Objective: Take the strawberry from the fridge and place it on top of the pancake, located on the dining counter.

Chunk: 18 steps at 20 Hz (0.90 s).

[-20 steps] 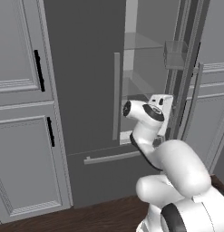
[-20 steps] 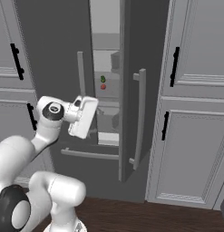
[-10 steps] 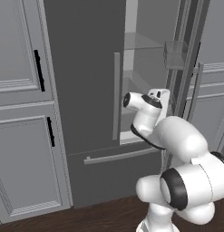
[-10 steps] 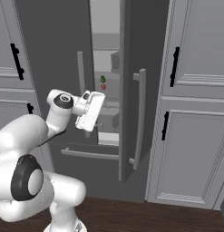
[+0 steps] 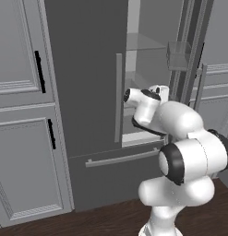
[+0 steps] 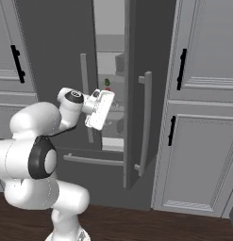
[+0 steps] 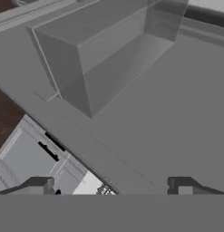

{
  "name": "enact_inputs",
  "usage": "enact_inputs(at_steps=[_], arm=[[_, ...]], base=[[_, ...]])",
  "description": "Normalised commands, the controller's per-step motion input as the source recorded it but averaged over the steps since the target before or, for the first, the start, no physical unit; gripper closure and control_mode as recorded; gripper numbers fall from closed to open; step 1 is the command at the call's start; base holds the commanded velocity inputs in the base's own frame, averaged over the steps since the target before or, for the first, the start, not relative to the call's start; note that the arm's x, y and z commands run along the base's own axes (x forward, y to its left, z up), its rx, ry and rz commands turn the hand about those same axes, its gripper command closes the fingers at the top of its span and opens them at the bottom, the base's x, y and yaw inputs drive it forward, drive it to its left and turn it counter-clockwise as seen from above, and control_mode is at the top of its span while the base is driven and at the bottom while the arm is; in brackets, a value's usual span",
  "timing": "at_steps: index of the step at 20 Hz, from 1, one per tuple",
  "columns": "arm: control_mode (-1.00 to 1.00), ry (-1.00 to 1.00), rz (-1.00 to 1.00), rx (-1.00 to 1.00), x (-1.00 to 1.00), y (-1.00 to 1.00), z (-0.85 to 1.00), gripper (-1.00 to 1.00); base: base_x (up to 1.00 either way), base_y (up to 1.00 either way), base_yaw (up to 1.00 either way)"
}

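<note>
The fridge (image 5: 83, 69) stands with its right door (image 6: 153, 56) swung open, showing a light grey interior with glass shelves. A tiny red strawberry (image 6: 107, 89) sits on a shelf inside, just under a small green item (image 6: 107, 82). My white hand (image 6: 100, 109) hovers at the opening, slightly below and left of the strawberry, not touching it. In the hand view my gripper (image 7: 111, 186) is open with nothing between its fingertips (image 7: 41, 185), facing a clear door bin (image 7: 109, 59). The pancake and the dining counter are out of view.
Light grey panelled cabinets with black handles flank the fridge on the left (image 5: 23, 138) and on the right (image 6: 203, 141). The left fridge door's bar handle (image 5: 118, 101) and the open door's handle (image 6: 146, 122) stand close to my hand. Below is the drawer handle (image 5: 120, 157).
My arm has stretched forward and the hand has risen toward the fridge opening, closer to the shelf with the strawberry. The jaws stay wide open. The fridge has not moved.
</note>
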Motion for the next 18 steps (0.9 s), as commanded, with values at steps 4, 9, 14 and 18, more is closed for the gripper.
enact_inputs(at_steps=[4, 9, 14, 18], arm=[[-1.0, 0.02, 0.0, 0.0, 0.06, -0.31, 0.0, -1.0], [-1.0, 0.0, 0.0, 0.0, -0.03, -0.43, 0.0, -1.0], [-1.0, 0.0, 0.0, 0.0, -0.13, -0.61, 0.0, -1.0], [-1.0, 0.0, 0.0, 0.0, -0.14, -0.71, 0.0, -1.0]], base=[[0.0, 0.0, 0.0], [0.0, 0.0, 0.0], [0.0, 0.0, 0.0], [0.0, 0.0, 0.0]])
